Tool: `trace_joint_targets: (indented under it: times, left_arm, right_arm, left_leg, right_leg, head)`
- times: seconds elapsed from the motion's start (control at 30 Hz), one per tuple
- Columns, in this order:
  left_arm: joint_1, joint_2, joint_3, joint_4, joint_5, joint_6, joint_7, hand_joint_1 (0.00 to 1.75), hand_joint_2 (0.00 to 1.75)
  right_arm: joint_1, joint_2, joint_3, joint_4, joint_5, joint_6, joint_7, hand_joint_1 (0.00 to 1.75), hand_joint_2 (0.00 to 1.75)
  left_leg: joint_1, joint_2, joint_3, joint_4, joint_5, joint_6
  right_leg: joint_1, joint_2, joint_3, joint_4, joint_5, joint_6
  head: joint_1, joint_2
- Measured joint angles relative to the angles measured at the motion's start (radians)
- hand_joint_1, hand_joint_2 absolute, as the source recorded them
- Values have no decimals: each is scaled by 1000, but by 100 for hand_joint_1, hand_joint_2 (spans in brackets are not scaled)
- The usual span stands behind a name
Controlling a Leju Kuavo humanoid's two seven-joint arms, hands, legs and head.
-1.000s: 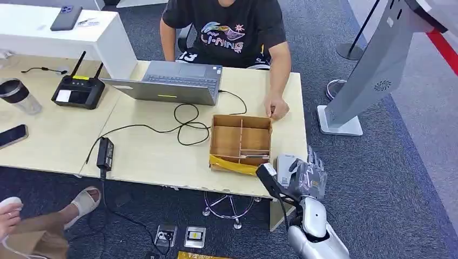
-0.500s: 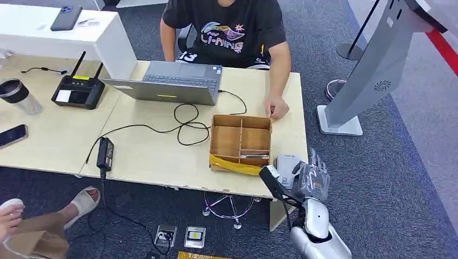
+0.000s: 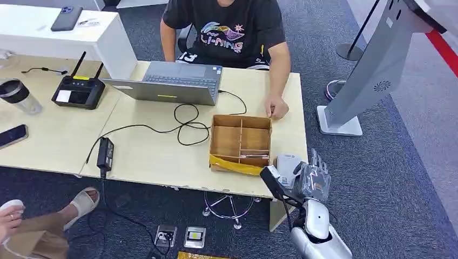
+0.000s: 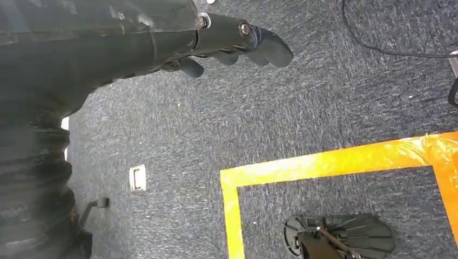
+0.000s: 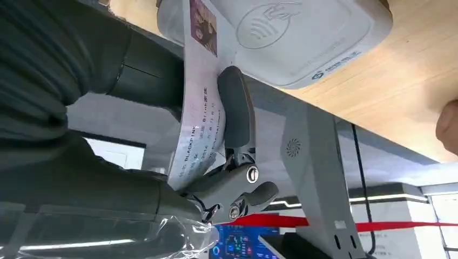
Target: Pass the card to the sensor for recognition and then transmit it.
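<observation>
I am gripping the card in my right hand, low and right of centre in the head view, holding it just beside the white sensor at the table's near right corner. My left hand is hanging over carpet, fingers open and holding nothing.

Left robot hand: dark fingers open, holding nothing.
Floor: grey carpet.
Tape: yellow, forming a corner.
Cable: black, on carpet.
</observation>
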Motion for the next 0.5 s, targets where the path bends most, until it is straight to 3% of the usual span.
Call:
trace_joint_targets:
  times: [0.5]
  left_arm:
    - [-2, 2, -8, -2, -8, -7, 1, 0, 175]
  right_arm:
    - [5, -8, -2, -1, 10, 11, 24, 175, 175]
  left_leg:
    - [0, 1, 3, 0, 0, 0]
  right_leg:
    - [0, 1, 3, 0, 0, 0]
  head:
    - [0, 0]
